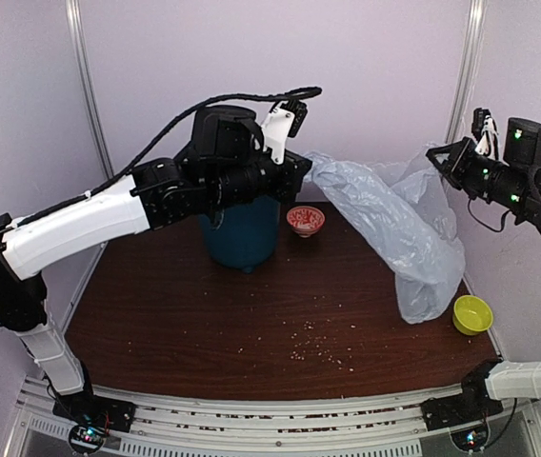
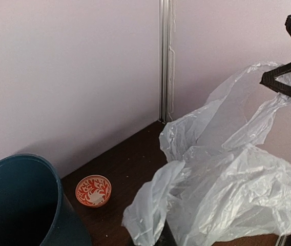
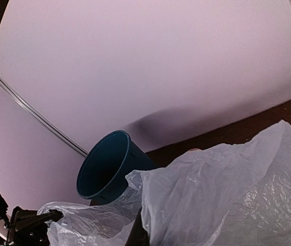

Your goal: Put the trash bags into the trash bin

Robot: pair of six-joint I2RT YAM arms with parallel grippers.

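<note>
Crumbs [image 1: 320, 345] are scattered toward the near edge of the tabletop [image 1: 204, 314]. A little lime-green bowl [image 1: 471, 314] sits by the right edge, and the trash bag [image 1: 394, 219] droops down just beside it. The bag is strung up in the air between both arms, all of it outside the bin. The left gripper [image 1: 301, 174] is clamped tight on its left end and the right gripper [image 1: 439, 157] is pinched on the right end. Further back, left of centre, the trash bin [image 1: 242, 238] stands upright under the left arm, with a red-patterned bowl [image 1: 306, 220] just to its right.
</note>
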